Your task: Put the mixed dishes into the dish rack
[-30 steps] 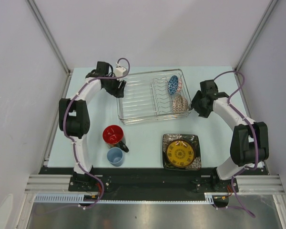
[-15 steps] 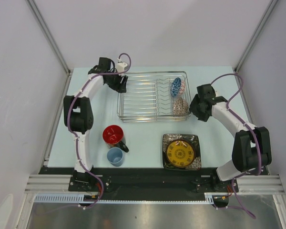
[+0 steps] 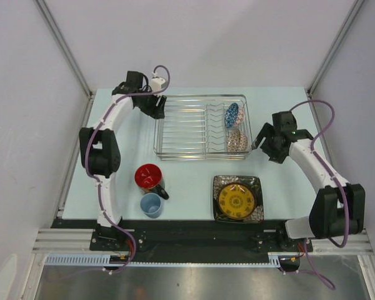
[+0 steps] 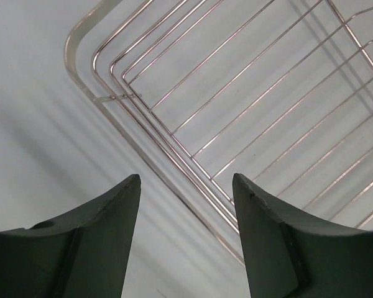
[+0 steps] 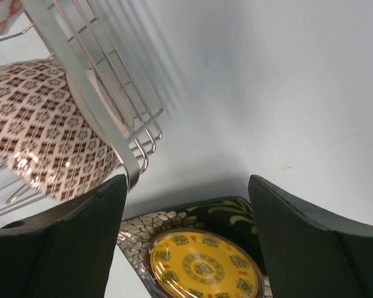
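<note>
The silver wire dish rack [image 3: 187,128] stands at the back of the table. The blue-patterned bowl [image 3: 231,114] and the pinkish-beige bowl [image 3: 237,141] stand on edge in its right end. The red-inside mug [image 3: 149,177] and the light-blue cup [image 3: 151,204] sit at front left. The yellow plate [image 3: 236,199] lies on the dark square plate [image 3: 220,185] at front centre. My left gripper [image 3: 157,107] is open at the rack's far left corner, the rim wire [image 4: 168,162] below its fingers [image 4: 186,180]. My right gripper [image 3: 262,142] is open and empty just right of the rack.
In the right wrist view the rack's rim [image 5: 81,81], the pinkish-beige bowl [image 5: 43,130], the yellow plate [image 5: 202,267] and the dark square plate [image 5: 230,214] lie below my open right gripper [image 5: 186,183]. Walls enclose the table on three sides.
The rack has turned from a tilted lie to square with the table. My left gripper has moved back to its far left corner. My right arm has drawn away to the right.
</note>
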You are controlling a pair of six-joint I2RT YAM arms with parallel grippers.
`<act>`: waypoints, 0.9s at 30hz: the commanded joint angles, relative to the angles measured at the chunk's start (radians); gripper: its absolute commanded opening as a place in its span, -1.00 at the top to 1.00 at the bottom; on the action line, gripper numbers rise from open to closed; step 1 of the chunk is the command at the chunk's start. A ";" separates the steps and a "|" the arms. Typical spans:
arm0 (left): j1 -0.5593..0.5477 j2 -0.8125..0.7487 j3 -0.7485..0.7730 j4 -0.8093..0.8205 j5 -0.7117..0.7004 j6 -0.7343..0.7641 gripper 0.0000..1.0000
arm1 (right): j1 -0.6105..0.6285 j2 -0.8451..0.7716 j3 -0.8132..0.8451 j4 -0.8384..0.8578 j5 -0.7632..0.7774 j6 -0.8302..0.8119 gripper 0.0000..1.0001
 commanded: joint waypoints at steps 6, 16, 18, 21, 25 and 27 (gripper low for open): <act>0.048 -0.292 0.056 -0.250 0.208 0.022 -0.36 | -0.013 -0.256 -0.032 -0.193 -0.033 -0.070 -0.69; -0.265 -0.533 -0.296 -0.293 0.068 0.184 -0.38 | 0.043 -0.308 -0.255 -0.185 -0.076 0.013 -0.62; -0.289 -0.487 -0.280 -0.347 0.117 0.191 -0.34 | 0.066 -0.291 -0.258 -0.193 -0.070 0.038 -0.62; -0.329 -0.467 -0.315 -0.347 0.134 0.221 -0.34 | 0.117 -0.283 -0.267 -0.179 -0.053 0.065 -0.64; -0.383 -0.464 -0.374 -0.327 0.104 0.256 -0.34 | 0.125 -0.264 -0.301 -0.159 -0.044 0.076 -0.64; -0.401 -0.450 -0.380 -0.329 0.101 0.269 -0.33 | 0.125 -0.268 -0.328 -0.148 -0.044 0.097 -0.66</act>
